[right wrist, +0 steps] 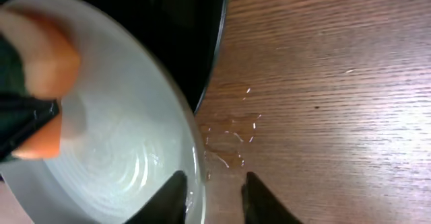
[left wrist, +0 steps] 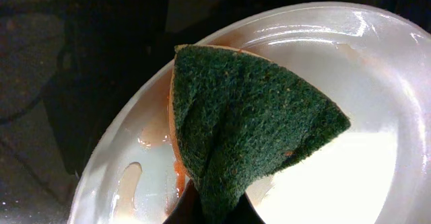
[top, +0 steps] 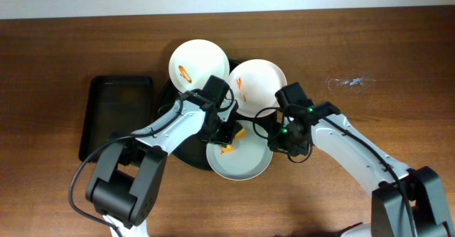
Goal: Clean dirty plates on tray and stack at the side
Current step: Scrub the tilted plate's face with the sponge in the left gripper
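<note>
Three dirty plates sit on the round black tray (top: 188, 154) at the middle of the wood-grain surface (top: 370, 45). The two far plates (top: 199, 60) (top: 261, 77) lie side by side, each marked with an orange smear. The near plate (top: 245, 164) overhangs the tray's near rim. The left end effector (top: 227, 134) is clamped on a green-faced sponge (left wrist: 249, 130) and presses it against the far left part of that plate, where an orange streak and wet patches show beside the pad. At the plate's right edge, the right end effector (right wrist: 210, 200) stands with its jaws parted, one finger over the plate and one over the wood. Water droplets (right wrist: 232, 140) glisten on the surface just beside the rim. A smaller rectangular black tray (top: 117, 116) lies to the left.
</note>
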Available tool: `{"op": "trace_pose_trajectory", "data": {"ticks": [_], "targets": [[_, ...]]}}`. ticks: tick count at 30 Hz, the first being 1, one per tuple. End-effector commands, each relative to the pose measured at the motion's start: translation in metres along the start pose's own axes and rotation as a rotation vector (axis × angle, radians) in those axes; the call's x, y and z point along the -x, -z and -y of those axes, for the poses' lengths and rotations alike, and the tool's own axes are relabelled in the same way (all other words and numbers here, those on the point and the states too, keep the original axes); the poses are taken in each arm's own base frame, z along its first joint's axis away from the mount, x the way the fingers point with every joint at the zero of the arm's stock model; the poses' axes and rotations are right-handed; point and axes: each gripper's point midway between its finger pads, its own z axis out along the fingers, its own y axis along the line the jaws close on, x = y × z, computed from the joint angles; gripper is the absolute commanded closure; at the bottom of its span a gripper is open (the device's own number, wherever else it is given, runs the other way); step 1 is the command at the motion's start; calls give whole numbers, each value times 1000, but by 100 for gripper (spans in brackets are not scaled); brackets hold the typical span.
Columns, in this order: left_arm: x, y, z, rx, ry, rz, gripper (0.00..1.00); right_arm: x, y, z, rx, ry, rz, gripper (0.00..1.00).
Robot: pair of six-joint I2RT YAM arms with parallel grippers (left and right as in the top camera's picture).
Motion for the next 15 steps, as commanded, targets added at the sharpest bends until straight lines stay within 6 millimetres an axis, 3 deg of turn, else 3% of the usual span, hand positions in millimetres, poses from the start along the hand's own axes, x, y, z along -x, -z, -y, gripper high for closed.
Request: {"op": "trace_pose_trajectory", "data": {"ticks": [1, 9, 13, 15], "targets": [[-40, -32, -26, 79, 36, -140, 100, -5, -1, -6, 12, 8, -13, 68], [-40, -32, -24, 79, 32, -141, 100, -29, -21, 0, 19, 5, -79, 69], [-40, -32, -24, 79, 32, -142, 100, -30, -24, -18, 52, 44, -52, 96], [-41, -33, -25, 80, 32, -145, 100, -31, -25, -16, 25, 14, -41, 96]]}}
